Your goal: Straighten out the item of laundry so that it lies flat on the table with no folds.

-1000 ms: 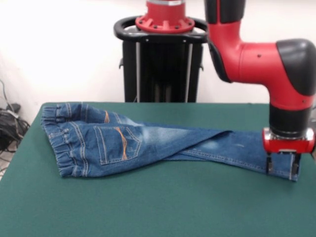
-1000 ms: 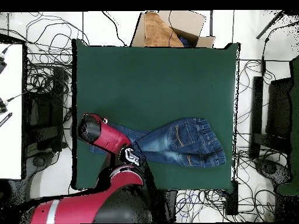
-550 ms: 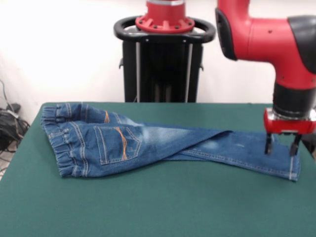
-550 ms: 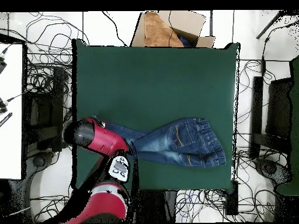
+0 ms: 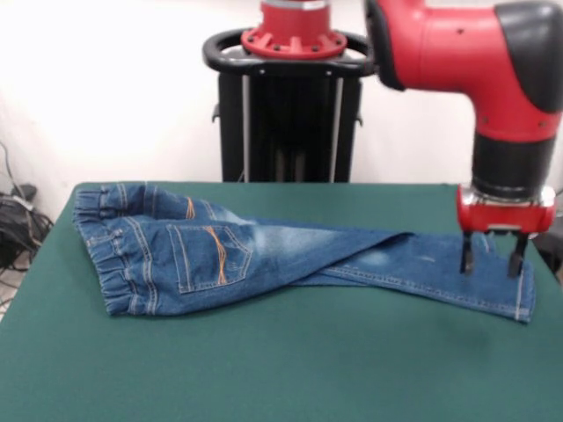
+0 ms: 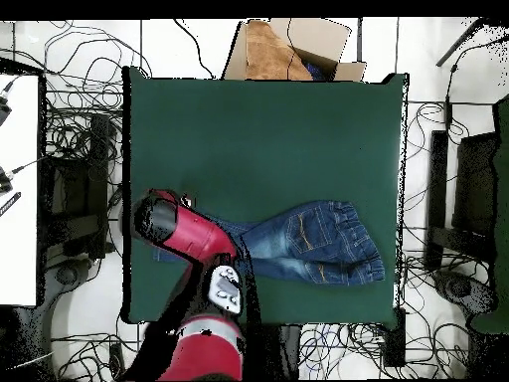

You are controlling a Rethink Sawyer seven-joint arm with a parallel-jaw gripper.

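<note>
The item of laundry, a small pair of blue jeans, lies on the green table. Its gathered waistband is at the left and its legs run to the right, one leg crossing over the other. My gripper hangs open just above the leg end at the right, with nothing between its fingers. In the overhead view the jeans lie near the table's bottom edge. There the red arm covers the leg end and hides the gripper.
The leg end lies close to the table's right edge in the front view. The black pedestal stands behind the table. An open cardboard box sits past the table's top edge in the overhead view, and cables lie on the floor around it.
My gripper has lifted off the leg end, where it stood low a second ago, and now hangs open above it. The jeans have not moved.
</note>
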